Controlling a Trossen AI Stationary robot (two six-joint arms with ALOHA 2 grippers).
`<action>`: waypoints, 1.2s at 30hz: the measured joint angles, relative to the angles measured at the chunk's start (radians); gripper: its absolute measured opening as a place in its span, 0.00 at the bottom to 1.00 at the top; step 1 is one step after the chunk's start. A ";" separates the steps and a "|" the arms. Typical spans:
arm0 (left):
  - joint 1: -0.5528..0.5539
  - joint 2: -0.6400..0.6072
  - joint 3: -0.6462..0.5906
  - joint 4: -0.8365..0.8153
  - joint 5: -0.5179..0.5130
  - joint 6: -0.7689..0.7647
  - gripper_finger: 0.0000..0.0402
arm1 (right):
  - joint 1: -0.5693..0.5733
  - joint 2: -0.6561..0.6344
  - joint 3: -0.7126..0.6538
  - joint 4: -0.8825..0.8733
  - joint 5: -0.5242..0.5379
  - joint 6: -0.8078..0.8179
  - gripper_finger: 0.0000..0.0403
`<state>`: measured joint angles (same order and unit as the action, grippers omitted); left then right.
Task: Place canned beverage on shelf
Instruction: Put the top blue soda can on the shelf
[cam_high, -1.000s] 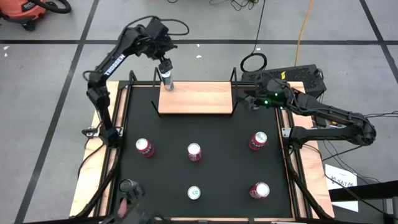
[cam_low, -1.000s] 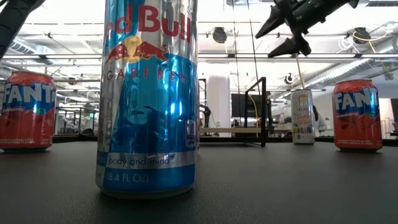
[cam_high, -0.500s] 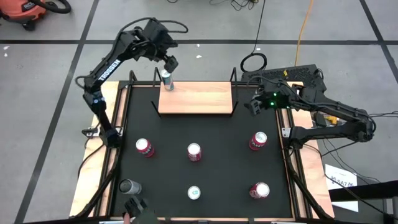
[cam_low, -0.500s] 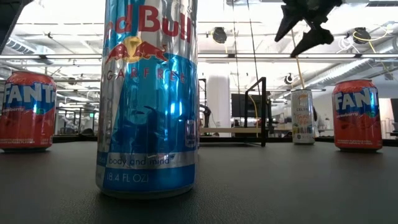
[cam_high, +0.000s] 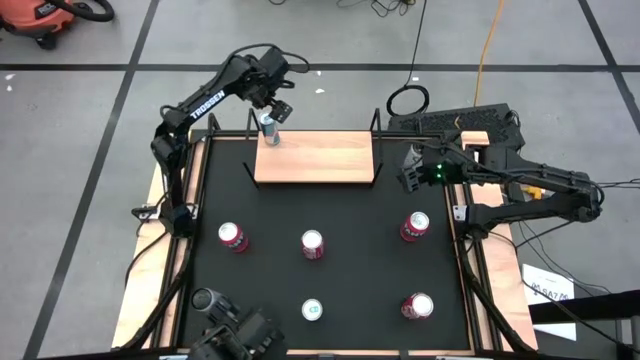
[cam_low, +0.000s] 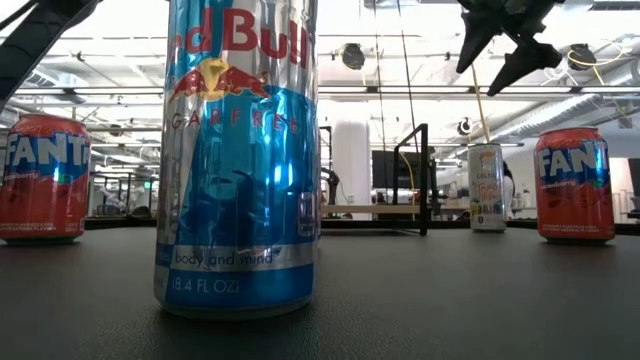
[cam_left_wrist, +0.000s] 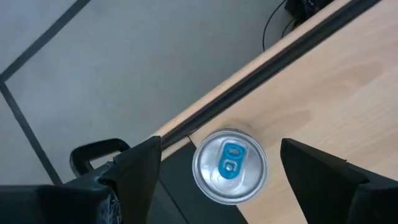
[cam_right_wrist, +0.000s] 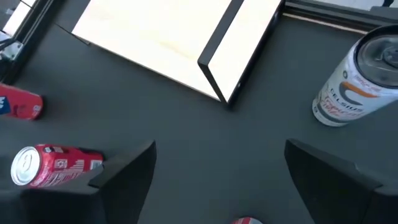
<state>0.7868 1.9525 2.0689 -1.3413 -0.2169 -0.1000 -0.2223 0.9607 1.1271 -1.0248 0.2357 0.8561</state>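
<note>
High view: shelf at upper centre of the black table, light-wood board with black wire brackets at both ends. One slim can upright on the shelf's upper left corner. Left gripper just above that can, fingers spread and clear of it, holding nothing. Right gripper right of the shelf's right bracket, over the table's upper right; fingers apart, nothing between them. Five more cans upright lower down: red can at left, second red can at centre, third red can at right, fourth red can at lower right, blue can at lower centre. Low view: blue can filling left centre, Fanta cans at far left and far right; white Celsius can right of centre; shelf bracket behind at centre; an open gripper hanging at upper right, well above the cans. Left wrist view: slim can seen from above at lower centre, standing on the wood board beside its black edge, between the two spread fingers, untouched. Right wrist view: shelf at top, Celsius can upright at right on the table, red can at lower left beside one finger; fingers wide apart, empty.
</note>
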 joint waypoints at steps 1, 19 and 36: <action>0.000 0.002 0.000 -0.008 0.009 -0.003 0.79 | 0.003 0.000 0.000 0.000 0.000 0.003 0.86; 0.011 0.036 -0.001 -0.065 0.052 -0.071 0.79 | 0.029 0.000 0.000 0.003 0.052 0.026 0.86; 0.029 0.037 -0.109 -0.038 0.075 -0.068 0.79 | 0.028 0.000 0.000 0.003 0.051 0.026 0.86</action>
<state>0.8160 1.9892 1.9597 -1.3795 -0.1421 -0.1684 -0.1944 0.9604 1.1271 -1.0222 0.2871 0.8822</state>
